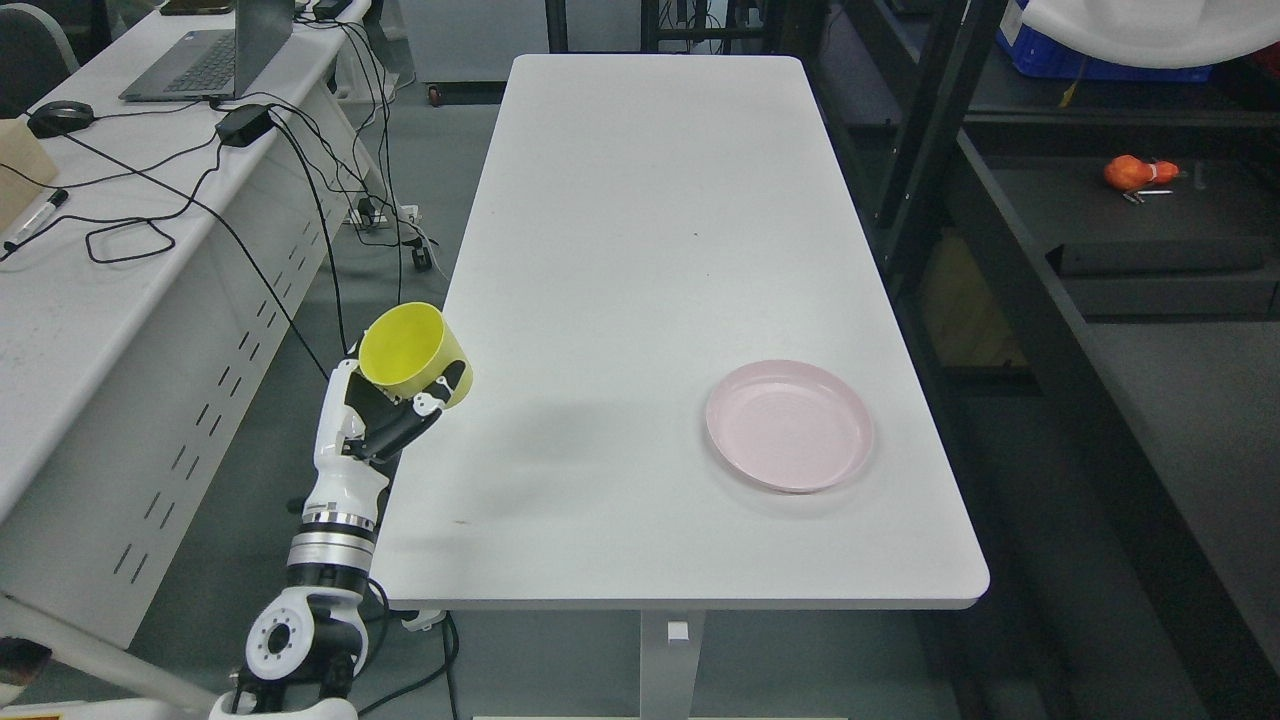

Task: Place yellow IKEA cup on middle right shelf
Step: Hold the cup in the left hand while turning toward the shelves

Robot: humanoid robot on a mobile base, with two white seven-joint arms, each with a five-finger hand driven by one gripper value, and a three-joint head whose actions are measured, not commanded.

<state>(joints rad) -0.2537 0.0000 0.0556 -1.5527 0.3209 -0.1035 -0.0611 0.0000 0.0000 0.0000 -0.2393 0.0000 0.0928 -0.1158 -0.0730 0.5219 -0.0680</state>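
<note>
The left hand (385, 415) is gripping the yellow cup (412, 352), fingers closed around its wall, mouth tilted toward the camera. Transport step is underway. The dark shelving (1100, 260) is standing well to the hand's right; next move likely calls for a long rightward carry.

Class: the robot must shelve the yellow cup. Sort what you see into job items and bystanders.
Job: yellow cup, held in the left hand; dark shelving at right.
Bystanders: pink plate, white table, laptop, marker, orange object.
</note>
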